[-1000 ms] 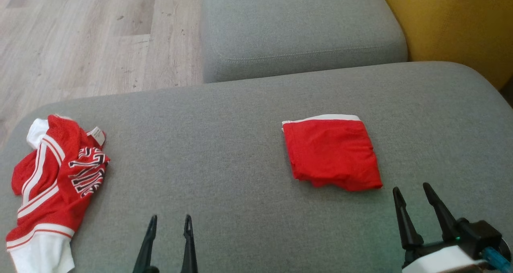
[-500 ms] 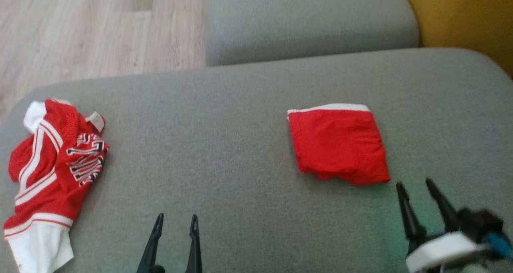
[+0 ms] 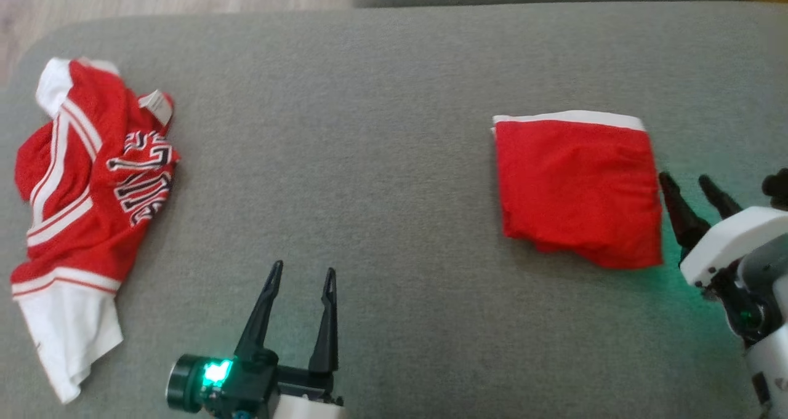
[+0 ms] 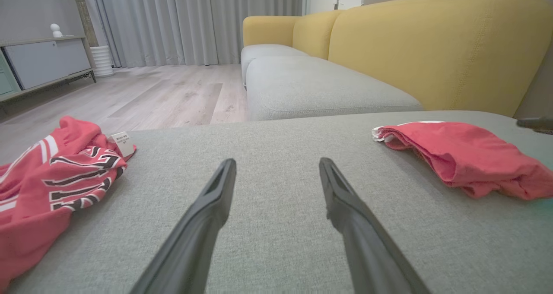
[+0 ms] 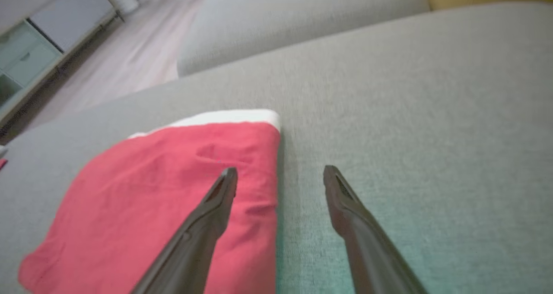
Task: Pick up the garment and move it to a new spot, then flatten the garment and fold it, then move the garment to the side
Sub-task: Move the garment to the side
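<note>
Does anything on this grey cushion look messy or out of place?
Yes: the red and white jersey at the left of the grey cushion lies crumpled, its label flipped outward. The folded red garment on the right looks tidy, just slightly uneven along its near edge.

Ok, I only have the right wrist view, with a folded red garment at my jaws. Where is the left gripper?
Observer: The left gripper is over bare grey cushion, jaws open, apart from both garments.
Operator: Both? What is the other one?
Observer: A crumpled red and white jersey lies at the cushion's left end.
Operator: Are my jaws over the folded one?
Observer: In the head view, the right gripper sits just off the right edge of the folded red garment, jaws open; whether it touches I cannot tell.
</note>
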Motion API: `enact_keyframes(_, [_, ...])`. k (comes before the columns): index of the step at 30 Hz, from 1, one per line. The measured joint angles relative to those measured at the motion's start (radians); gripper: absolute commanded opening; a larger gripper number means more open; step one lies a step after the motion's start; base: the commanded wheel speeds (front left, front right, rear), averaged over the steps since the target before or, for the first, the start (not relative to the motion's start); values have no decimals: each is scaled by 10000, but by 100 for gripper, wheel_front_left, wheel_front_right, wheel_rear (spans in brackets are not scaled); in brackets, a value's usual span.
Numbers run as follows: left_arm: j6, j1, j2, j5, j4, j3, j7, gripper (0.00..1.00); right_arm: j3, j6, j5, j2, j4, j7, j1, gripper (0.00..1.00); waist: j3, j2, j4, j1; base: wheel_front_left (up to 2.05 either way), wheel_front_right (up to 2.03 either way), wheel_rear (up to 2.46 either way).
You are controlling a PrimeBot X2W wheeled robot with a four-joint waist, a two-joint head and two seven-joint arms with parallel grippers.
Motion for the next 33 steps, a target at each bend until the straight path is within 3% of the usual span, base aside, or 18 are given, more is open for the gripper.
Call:
enact_keyframes(5, [-8, -56, -4, -13, 161, -77, 2, 100, 466, 0, 742, -236, 623, 708, -69, 100, 269, 0, 302, -2, 0, 0, 0])
enact_keyframes(6, [-8, -102, -4, -13, 178, -77, 0, 100, 583, 0, 855, -251, 696, 769, -78, 91, 301, 0, 332, -3, 0, 0, 0])
enact_keyframes(7, [-8, -144, -4, -13, 180, -75, 0, 100, 675, 0, 941, -261, 744, 813, -88, 48, 329, 0, 353, -3, 0, 0, 0])
enact_keyframes(8, [-8, -167, -4, -13, 182, -75, 0, 100, 792, 0, 1049, -291, 761, 819, -110, 48, 356, 0, 366, -3, 0, 0, 0])
enact_keyframes(9, [-8, -171, -4, -13, 182, -75, 0, 100, 880, 0, 1158, -330, 759, 815, -154, 0, 384, 0, 369, -3, 0, 0, 0])
enact_keyframes(16, [-4, -360, -6, -46, 144, -81, 0, 100, 1415, 0, 1622, -1093, 543, 360, -551, 0, 791, 0, 223, -4, 0, 0, 0])
enact_keyframes(23, [-90, -958, -15, -897, -209, -117, 0, 100, 1310, 0, 1241, -2243, 673, -38, -1297, 0, 1389, 1, 28, -3, 0, 0, 0])
enact_keyframes(28, [-228, -1587, -19, -880, -449, -378, 0, 100, 339, 0, 387, -3501, 1189, -148, -2132, 0, 2092, 1, -153, -3, 0, 0, 0])
enact_keyframes(33, [-268, -2167, -44, -817, -614, -435, 0, 100, -686, 0, -387, -4094, 1239, -82, -2537, 0, 2711, 0, -247, -3, 0, 0, 0])
